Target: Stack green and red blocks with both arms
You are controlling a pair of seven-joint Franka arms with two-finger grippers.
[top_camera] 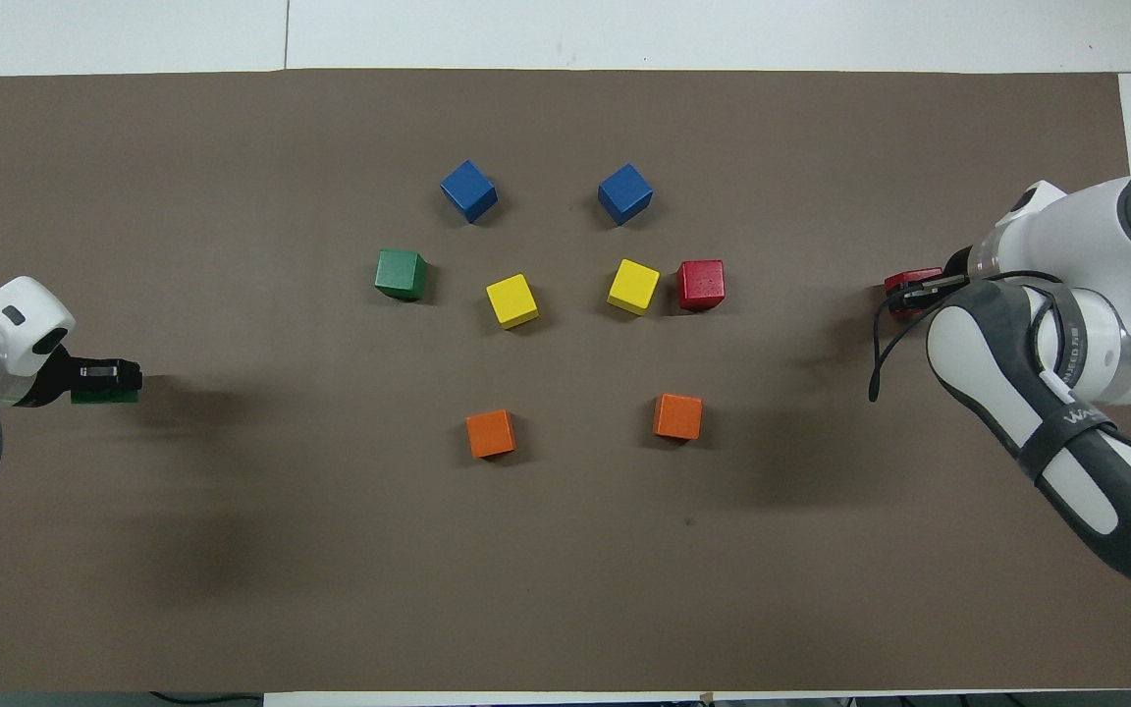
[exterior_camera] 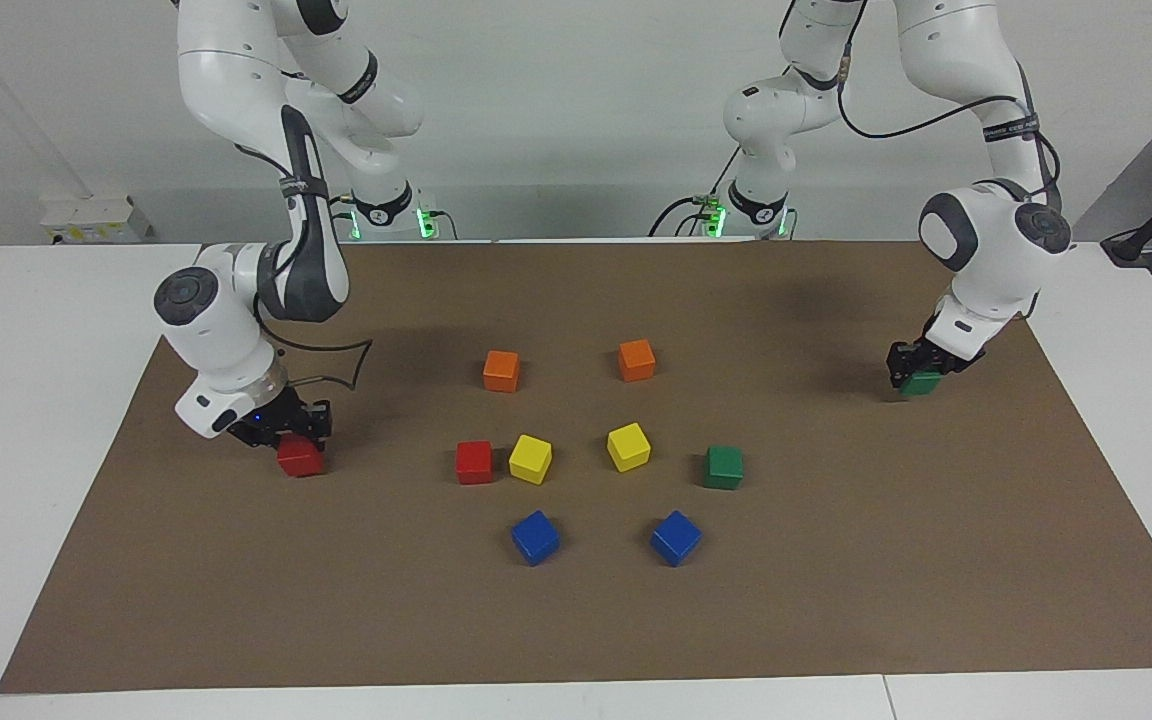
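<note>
We're looking at a robotics lab: two white robot arms [exterior_camera: 266,250] bolted at a white table [exterior_camera: 36,400], a brown mat [exterior_camera: 576,610] spread across it, plain white wall, cables trailing.

Eight cubes [exterior_camera: 531,459] mid-mat [exterior_camera: 836,600], one more under each end effector at either end.

Both arms: glossy white rounded shells, dark grey joint caps. Right arm [exterior_camera: 236,330] carries a dark grey strap with white lettering and a loose black cable. Left arm [exterior_camera: 986,240] has black cable looped along it. Bases glow green.
</note>
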